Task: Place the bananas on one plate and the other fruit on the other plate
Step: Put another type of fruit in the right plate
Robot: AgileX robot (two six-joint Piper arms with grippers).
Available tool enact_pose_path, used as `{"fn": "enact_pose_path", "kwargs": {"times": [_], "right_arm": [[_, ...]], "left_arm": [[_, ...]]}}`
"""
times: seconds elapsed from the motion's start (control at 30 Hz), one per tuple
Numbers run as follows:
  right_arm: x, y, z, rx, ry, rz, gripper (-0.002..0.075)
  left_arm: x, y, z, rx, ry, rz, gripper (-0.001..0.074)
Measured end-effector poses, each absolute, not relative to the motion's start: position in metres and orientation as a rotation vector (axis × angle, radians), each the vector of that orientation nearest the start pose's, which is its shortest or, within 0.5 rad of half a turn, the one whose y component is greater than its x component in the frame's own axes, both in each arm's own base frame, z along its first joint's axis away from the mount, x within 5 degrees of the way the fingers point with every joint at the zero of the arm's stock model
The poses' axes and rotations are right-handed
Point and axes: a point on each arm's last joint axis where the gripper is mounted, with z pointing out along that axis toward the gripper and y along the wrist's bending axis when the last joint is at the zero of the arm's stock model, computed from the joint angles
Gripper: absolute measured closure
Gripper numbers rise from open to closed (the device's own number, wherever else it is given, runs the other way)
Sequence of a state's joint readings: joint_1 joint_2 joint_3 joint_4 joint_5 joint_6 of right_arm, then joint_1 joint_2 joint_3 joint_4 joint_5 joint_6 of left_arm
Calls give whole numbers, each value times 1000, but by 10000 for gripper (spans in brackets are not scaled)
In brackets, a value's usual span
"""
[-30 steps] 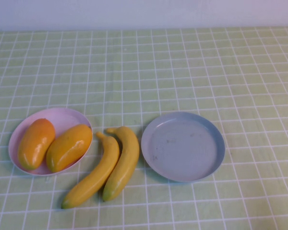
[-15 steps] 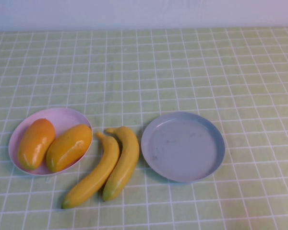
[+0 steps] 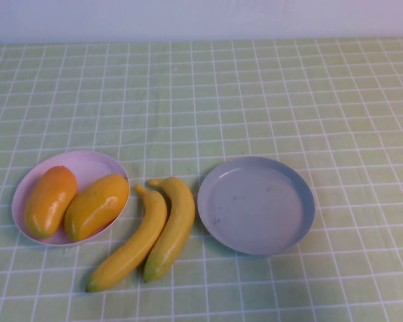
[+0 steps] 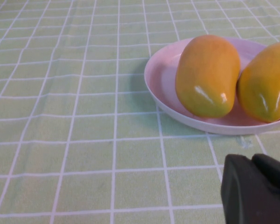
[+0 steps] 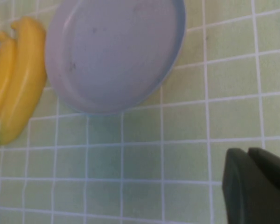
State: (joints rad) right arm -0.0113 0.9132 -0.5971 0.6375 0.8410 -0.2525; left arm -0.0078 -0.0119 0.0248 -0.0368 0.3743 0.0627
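Both grips empty: left pincer (image 4: 251, 163) near the pink plate (image 4: 152, 81), wrist-view only; right pincer (image 5: 247, 156) near the grey-blue plate (image 5: 116, 51).

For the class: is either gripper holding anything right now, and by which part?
Nothing is held. The left gripper is near the pink plate, the right gripper near the grey-blue plate.

The high view looks down from the robot's side over the whole desk (image 3: 255, 87). Each wrist view sits low and close: left shares the pink plate (image 4: 161, 86), right shares the grey-blue plate (image 5: 112, 56).
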Motion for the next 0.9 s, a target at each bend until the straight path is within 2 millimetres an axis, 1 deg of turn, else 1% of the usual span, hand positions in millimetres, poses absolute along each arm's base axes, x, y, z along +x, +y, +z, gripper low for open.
{"fn": "enact_pose_path", "kwargs": {"times": [0.1, 0.17, 0.2, 0.3, 0.43, 0.53, 0.57, 0.63, 0.67, 0.77, 0.8, 0.9], "right_arm": [[178, 40, 261, 48, 2592, 645, 743], [193, 48, 257, -19, 2644, 633, 743], [199, 55, 256, -63, 2660, 636, 743], [218, 84, 252, -217, 2695, 649, 743], [238, 137, 253, -459, 2697, 678, 743], [246, 179, 251, -604, 2699, 690, 733], [251, 193, 250, -649, 2694, 689, 718], [255, 214, 248, -700, 2694, 692, 685], [257, 225, 248, -719, 2694, 699, 656], [268, 254, 249, -747, 2680, 698, 535], [271, 260, 248, -745, 2679, 694, 489], [288, 279, 248, -720, 2670, 668, 381]], "left_arm": [[52, -2, 172, 43, 1870, 2, 731], [52, -2, 172, 43, 1870, 2, 731], [52, -2, 172, 43, 1870, 2, 731], [52, -2, 172, 43, 1870, 2, 731], [52, -2, 172, 43, 1871, 2, 731], [52, -2, 172, 43, 1871, 2, 731], [52, -2, 172, 43, 1871, 2, 731], [52, -2, 172, 43, 1871, 2, 731], [52, -2, 172, 43, 1871, 2, 731], [52, -2, 172, 43, 1871, 2, 731], [52, -2, 172, 43, 1871, 2, 731], [52, -2, 172, 43, 1871, 2, 731]]}}
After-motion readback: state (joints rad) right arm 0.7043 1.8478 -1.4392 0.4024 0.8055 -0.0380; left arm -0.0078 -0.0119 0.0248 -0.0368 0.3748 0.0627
